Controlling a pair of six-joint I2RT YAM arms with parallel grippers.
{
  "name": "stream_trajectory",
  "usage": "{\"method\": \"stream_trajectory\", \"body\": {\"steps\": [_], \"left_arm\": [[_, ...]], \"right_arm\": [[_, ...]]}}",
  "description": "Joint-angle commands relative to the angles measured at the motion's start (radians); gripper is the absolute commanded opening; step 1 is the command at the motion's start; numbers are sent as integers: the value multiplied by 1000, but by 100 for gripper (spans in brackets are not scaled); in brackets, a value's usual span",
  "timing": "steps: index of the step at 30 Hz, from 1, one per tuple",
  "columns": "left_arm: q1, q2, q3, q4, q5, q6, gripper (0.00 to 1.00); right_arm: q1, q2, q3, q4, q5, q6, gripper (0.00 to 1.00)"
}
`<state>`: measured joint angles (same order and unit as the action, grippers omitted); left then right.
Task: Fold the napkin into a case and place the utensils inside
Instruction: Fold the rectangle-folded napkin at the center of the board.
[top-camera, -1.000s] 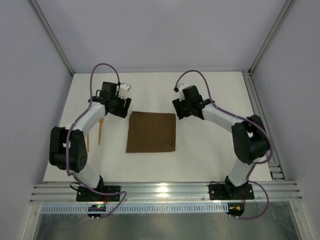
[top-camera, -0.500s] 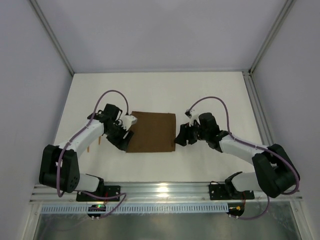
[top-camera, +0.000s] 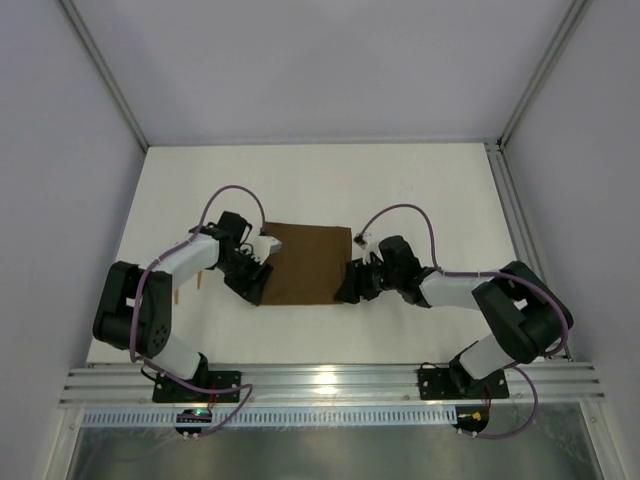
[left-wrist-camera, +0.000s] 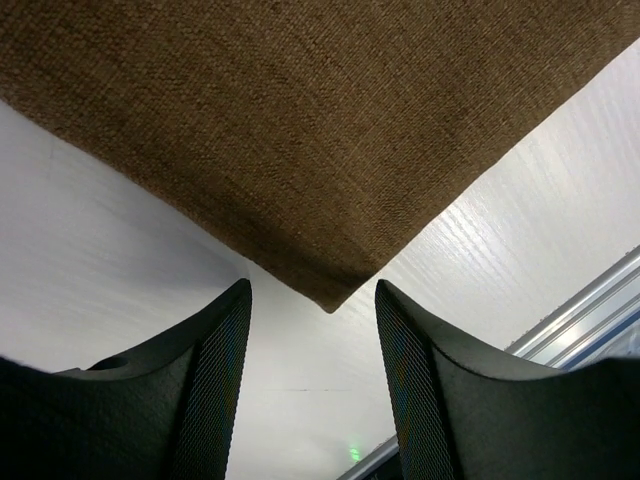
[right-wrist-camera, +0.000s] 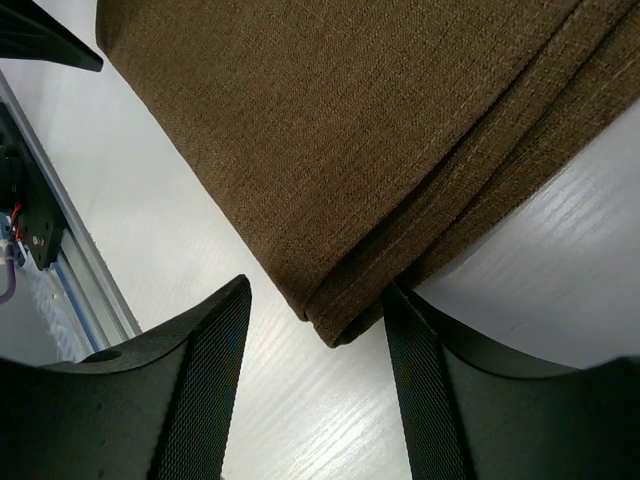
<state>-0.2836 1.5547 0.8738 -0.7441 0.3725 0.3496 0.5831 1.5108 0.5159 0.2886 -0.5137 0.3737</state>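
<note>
The napkin (top-camera: 305, 262) lay flat and roughly square on the white table (top-camera: 430, 195), about midway between the two arms; both arms reached in low toward its near edge, one at each near corner.

The left gripper (top-camera: 255, 288) sat at the near left corner; in the left wrist view its jaws stood apart, released, with the pointed tip of the cloth (left-wrist-camera: 330, 150) reaching just into the gap between the two dark fingers (left-wrist-camera: 215, 385); bare table showed on either side of that tip, so the fingers were not touching it and nothing was grasped.

The right gripper (top-camera: 346, 290) sat at the near right corner; its jaws were likewise parted and empty; in the right wrist view the corner of the cloth (right-wrist-camera: 330, 150) lay between the fingers (right-wrist-camera: 200, 390), and the right-hand finger was just beside the cloth's edge, perhaps touching it; I could not tell which. That edge showed parallel ridges, either a stitched hem or stacked layers; the picture did not settle it.

The utensils (top-camera: 201, 280) lay on the table to the left of the napkin, apart from it, as thin orange slivers partly hidden under the left arm; which one was the fork could not be made out.
</note>
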Motion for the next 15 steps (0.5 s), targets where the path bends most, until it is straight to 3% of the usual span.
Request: {"method": "stream_trajectory", "body": {"steps": [1,6,12,15], "left_arm": [[-5,4,22,17,55,9,55],[-6,45,50,8,68,-3,48],[-8,56,56,3,78,-3,24],[-8,39,48,11,69,-4,7]], "right_arm": [[14,48,4,70,-8,13,59],[17,63,7,73,-14,14,48],[17,63,22,67,-37,22,17],[17,60,32,64,-45,27,8]]}}
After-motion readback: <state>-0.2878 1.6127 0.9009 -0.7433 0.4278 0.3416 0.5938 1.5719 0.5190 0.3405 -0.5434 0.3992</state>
